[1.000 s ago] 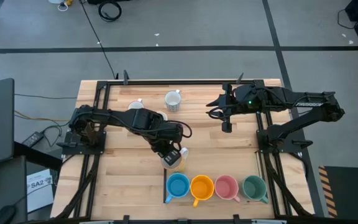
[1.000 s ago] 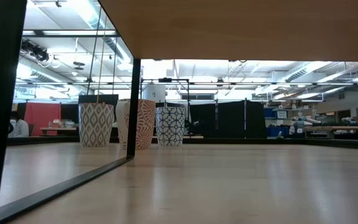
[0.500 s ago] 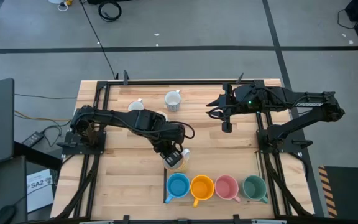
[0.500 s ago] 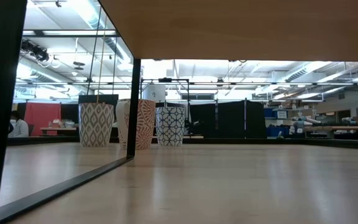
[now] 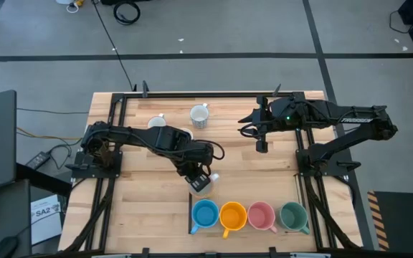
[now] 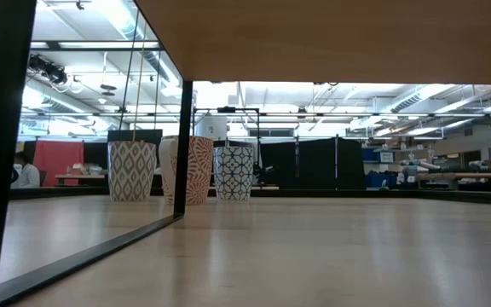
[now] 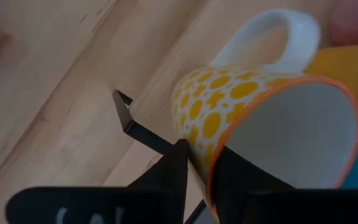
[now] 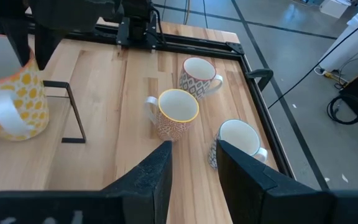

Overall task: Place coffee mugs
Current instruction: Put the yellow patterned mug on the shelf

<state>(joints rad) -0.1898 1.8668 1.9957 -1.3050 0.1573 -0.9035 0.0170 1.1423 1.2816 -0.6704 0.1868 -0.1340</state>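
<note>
Change since a second ago is small: the left gripper (image 5: 200,183) has drawn slightly back from the row's near end, and the yellow-dotted mug (image 7: 253,118) it carries now shows less from above, mostly hidden under the wrist. In the left wrist view that mug, white-handled with an orange rim, sits with its wall between the two dark fingers (image 7: 173,168), which grasp its rim; it is tilted, mouth toward the camera, over the counter (image 5: 142,215). Whether its base touches the wood cannot be told. It is just beside the blue mug (image 5: 205,213), which heads a row with the orange mug (image 5: 232,215), pink mug (image 5: 261,216) and green mug (image 5: 293,215) along the counter's front edge.

The right gripper (image 5: 261,145) has not moved; it hovers over the counter's far right part, its fingers part-way apart and holding nothing. Three patterned mugs (image 8: 178,113) stand near the far edge, well apart from the row.

Beside the counter's left front corner lies a white sheet (image 5: 45,215) printed "SA2". The low view shows only a raised shelf's underside, the countertop and the patterned mugs standing on it, with the room beyond.
</note>
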